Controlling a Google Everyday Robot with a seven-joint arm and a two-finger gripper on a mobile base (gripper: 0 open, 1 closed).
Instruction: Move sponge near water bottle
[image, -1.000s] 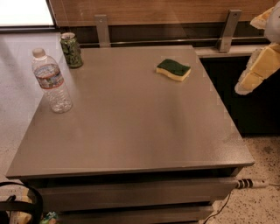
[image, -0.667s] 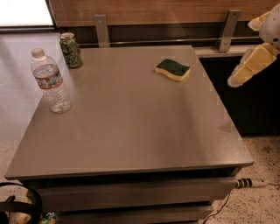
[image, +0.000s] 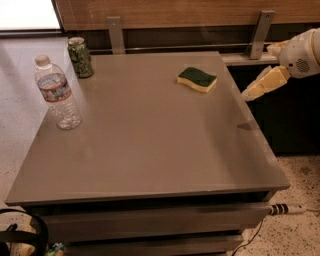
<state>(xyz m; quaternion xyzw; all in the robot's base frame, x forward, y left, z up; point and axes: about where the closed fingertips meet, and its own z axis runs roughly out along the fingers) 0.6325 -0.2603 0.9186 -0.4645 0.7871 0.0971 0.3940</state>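
The sponge (image: 197, 79), yellow foam with a dark green top, lies flat at the back right of the grey table (image: 150, 145). The water bottle (image: 57, 93), clear with a white cap and a red, white and blue label, stands upright near the table's left edge. My gripper (image: 258, 71) hovers at the table's right edge, to the right of the sponge and apart from it. Its pale yellow fingers (image: 265, 83) are spread, point left and hold nothing.
A green drink can (image: 80, 57) stands at the back left corner, behind the bottle. A wooden wall with metal brackets (image: 115, 34) runs behind the table. A dark cabinet stands to the right. A cable (image: 287, 208) lies on the speckled floor.
My gripper has moved a little left toward the table's right edge, its lower finger now angled more toward the sponge. The sponge, bottle and can have not moved.
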